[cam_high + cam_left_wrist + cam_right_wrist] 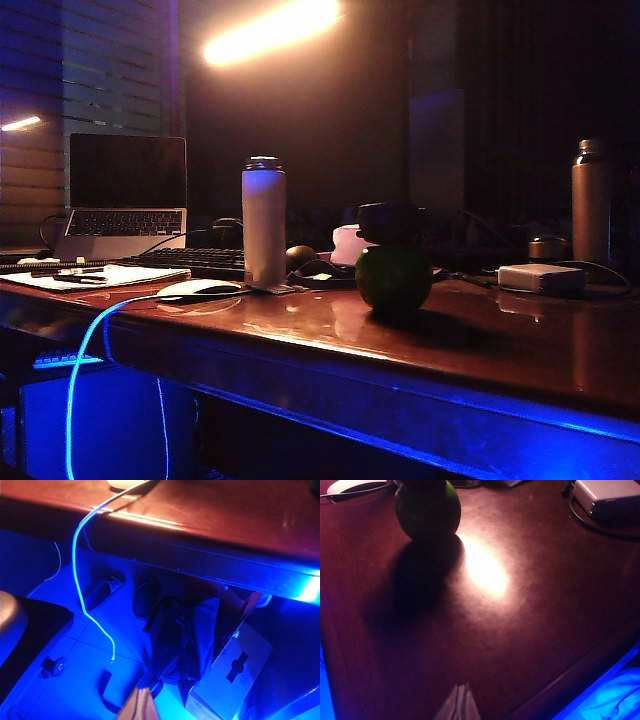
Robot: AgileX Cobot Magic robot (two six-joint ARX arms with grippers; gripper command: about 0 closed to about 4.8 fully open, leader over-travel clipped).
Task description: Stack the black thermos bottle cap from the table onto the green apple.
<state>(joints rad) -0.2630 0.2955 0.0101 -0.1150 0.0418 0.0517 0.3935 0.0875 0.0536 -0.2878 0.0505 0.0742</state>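
Right end effector (460, 702) closed, empty | left end effector (140, 705) closed, empty | black thermos bottle cap (390, 223) atop green apple (393, 278), dim

Black thermos bottle cap (389, 222) sits atop green apple (394, 277), mid table (520, 340).
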